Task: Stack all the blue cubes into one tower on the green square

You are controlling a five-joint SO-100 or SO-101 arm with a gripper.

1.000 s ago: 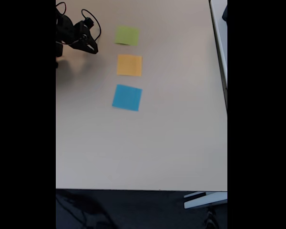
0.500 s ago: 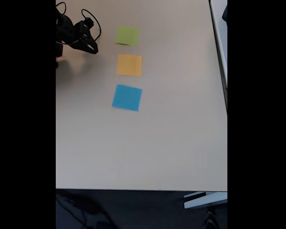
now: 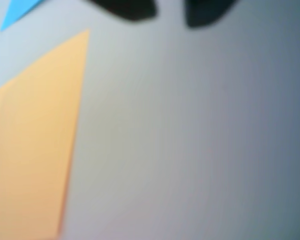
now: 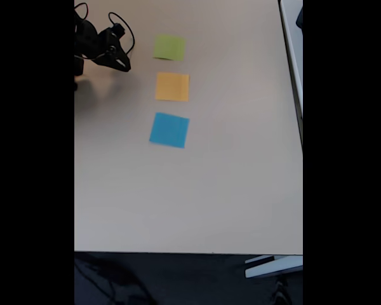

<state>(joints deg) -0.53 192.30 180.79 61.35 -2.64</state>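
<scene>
1. Where the fixed view looks down, a pale beige table (image 4: 197, 190) is seen taking up most of the picture, with a dark floor strip below its near edge and a white edge of another surface (image 4: 294, 51) at the upper right.
2. The black arm (image 4: 89, 41) is seen at the table's upper left corner, with thin cables looped above it, and its gripper (image 4: 122, 63) is pointed to the right in that view, toward the coloured squares but well apart from them.
3. In the wrist view, the gripper (image 3: 170, 15) is shown as two dark blurred fingertips at the top edge with a narrow strip of table visible between them; it is slightly parted, nothing is held, and nothing is seen to be touched.
4. Three flat squares are laid in a column on the table, each apart from the next by a narrow gap.
5. The light-blue square (image 4: 169, 130) is placed nearest the camera in the fixed view; only its corner (image 3: 17, 11) is caught at the wrist view's upper left.
6. The orange square (image 4: 172, 86) is placed in the middle, and it is seen large and blurred at the left of the wrist view (image 3: 35, 140).
7. The green square (image 4: 169, 47) is placed farthest up, just right of the gripper, and its surface is bare.
8. No writing or label can be read on anything.
</scene>
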